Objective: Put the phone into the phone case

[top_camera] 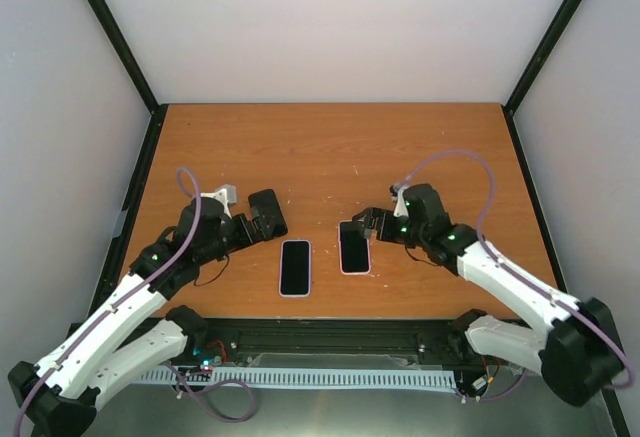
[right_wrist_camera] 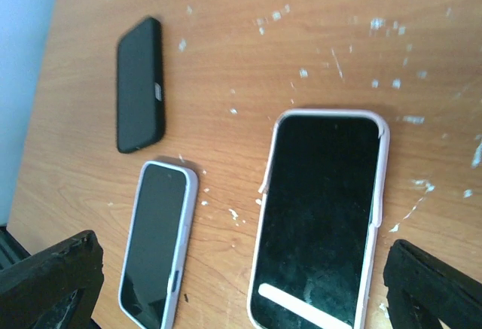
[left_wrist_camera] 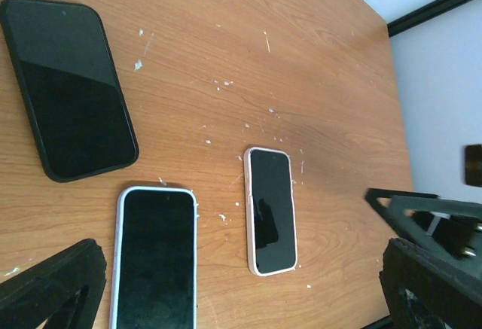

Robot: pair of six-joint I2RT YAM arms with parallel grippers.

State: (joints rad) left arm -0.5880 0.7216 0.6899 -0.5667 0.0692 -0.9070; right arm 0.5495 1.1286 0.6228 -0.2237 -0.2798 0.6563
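White scuffs [right_wrist_camera: 392, 84] beside pink-cased phone [right_wrist_camera: 320, 216] show clearest from wrists.

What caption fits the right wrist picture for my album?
Open right claw over a pink-edged phone, a pale-edged phone and a black phone lying nearby on the wooden table.

White-flecked wooden table [top_camera: 330, 147], pale walls [top_camera: 330, 27], black corner posts [top_camera: 110, 27].

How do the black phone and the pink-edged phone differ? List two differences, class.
The black phone is dark all over; the pink-edged phone has a pale pink rim. The black phone lies angled by the left gripper; the pink-edged phone lies straight by the right gripper. Both lie flat on the table, dark face up.
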